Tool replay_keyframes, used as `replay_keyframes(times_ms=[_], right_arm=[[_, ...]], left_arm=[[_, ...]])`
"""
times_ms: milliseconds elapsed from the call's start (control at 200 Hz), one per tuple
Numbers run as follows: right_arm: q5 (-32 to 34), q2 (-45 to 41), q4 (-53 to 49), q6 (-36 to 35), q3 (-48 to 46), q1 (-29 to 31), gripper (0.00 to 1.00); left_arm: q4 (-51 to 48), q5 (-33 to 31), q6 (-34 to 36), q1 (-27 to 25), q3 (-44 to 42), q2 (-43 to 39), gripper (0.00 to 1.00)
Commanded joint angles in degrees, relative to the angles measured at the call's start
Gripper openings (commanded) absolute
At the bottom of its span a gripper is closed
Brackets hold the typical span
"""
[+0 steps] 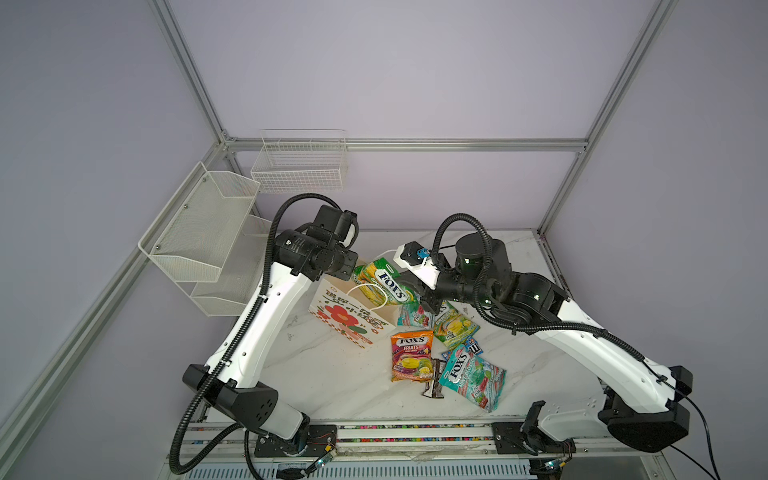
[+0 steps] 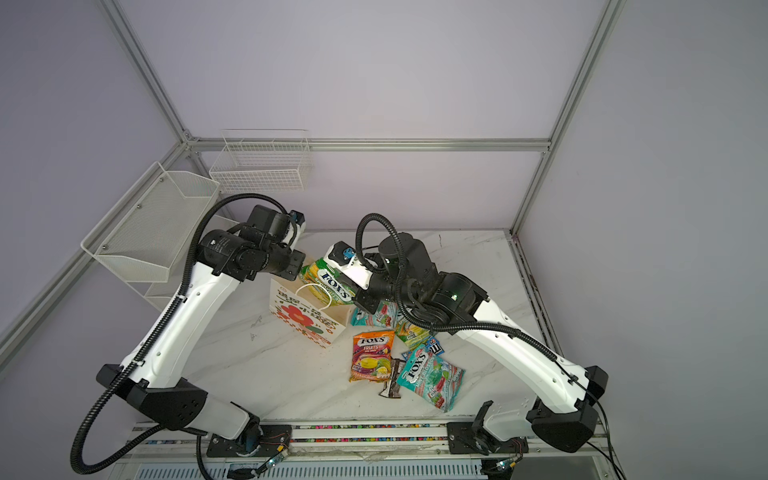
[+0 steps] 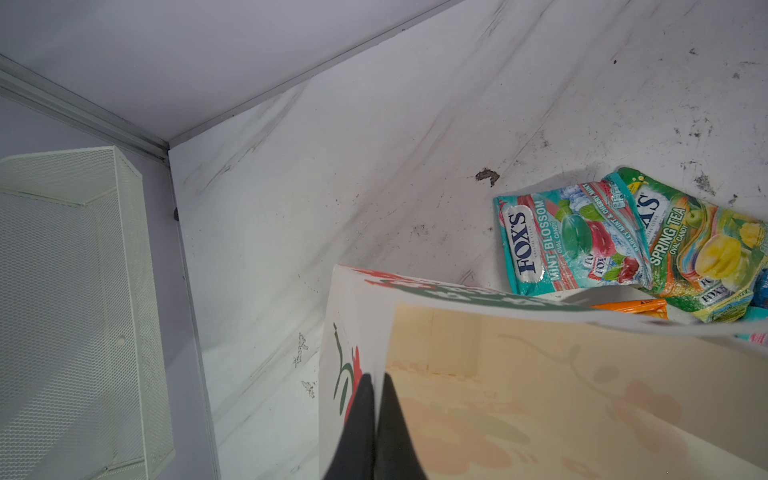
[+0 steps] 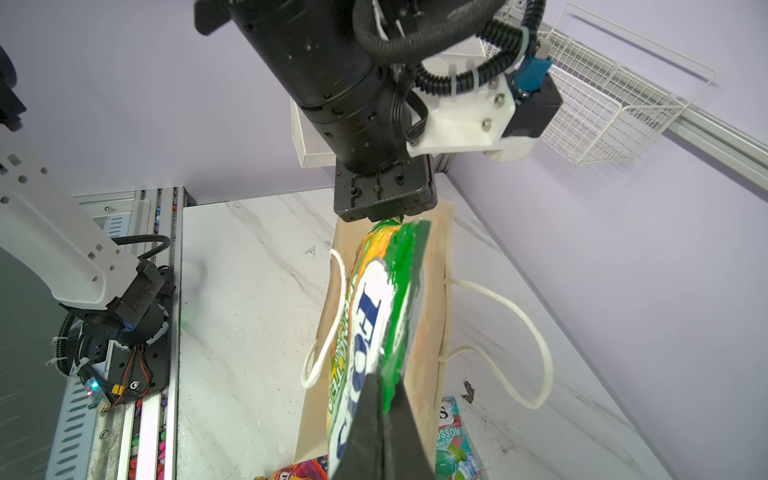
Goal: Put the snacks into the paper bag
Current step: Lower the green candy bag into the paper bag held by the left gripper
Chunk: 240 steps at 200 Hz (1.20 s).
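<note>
The white paper bag (image 1: 353,322) (image 2: 307,322) with the red flower stands open on the marble table. My left gripper (image 3: 376,376) is shut on its wall at the rim, one finger inside and one outside. My right gripper (image 4: 384,380) is shut on a green-yellow FOX'S packet (image 4: 374,299) (image 1: 384,282), which slants over the bag's mouth (image 4: 436,257), its far end near the left gripper's body (image 4: 384,203). On the table lie an orange-pink FOX'S bag (image 1: 411,353), a teal-red one (image 1: 473,380), a dark-brown wrapper (image 1: 434,380), a blue m&m's packet (image 1: 471,347), a second teal packet (image 3: 569,237) and a second green-yellow one (image 3: 698,249).
A white mesh basket (image 1: 203,232) hangs on the left wall and a white wire basket (image 1: 299,166) on the back wall. An aluminium rail (image 1: 415,432) runs along the table's front edge between the two arm bases. The bag's cord handles (image 4: 536,332) hang loose.
</note>
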Motion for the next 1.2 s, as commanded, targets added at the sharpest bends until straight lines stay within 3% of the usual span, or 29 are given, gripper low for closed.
replay_keyframes(times_ms=[0,380,845,1195], right_arm=[[1.4,0.4,3.1,-0.3,-0.1,0.3,0.00],[3.5,0.4,3.2,0.0,-0.4,0.3,0.00],[7.4,7.2,2.9,5.4,4.4,0.3,0.00],[13.1,4.0,7.0,8.9,3.9,0.3,0.00]], left_arm=[[0.9,0.6,0.9,-0.2,-0.1,-2.2,0.00],[0.8,0.6,0.8,-0.3,0.0,-2.1,0.00],[0.9,0.6,0.5,-0.4,-0.5,-2.0,0.00],[0.8,0.3,0.5,-0.4,-0.9,-1.9,0.00]])
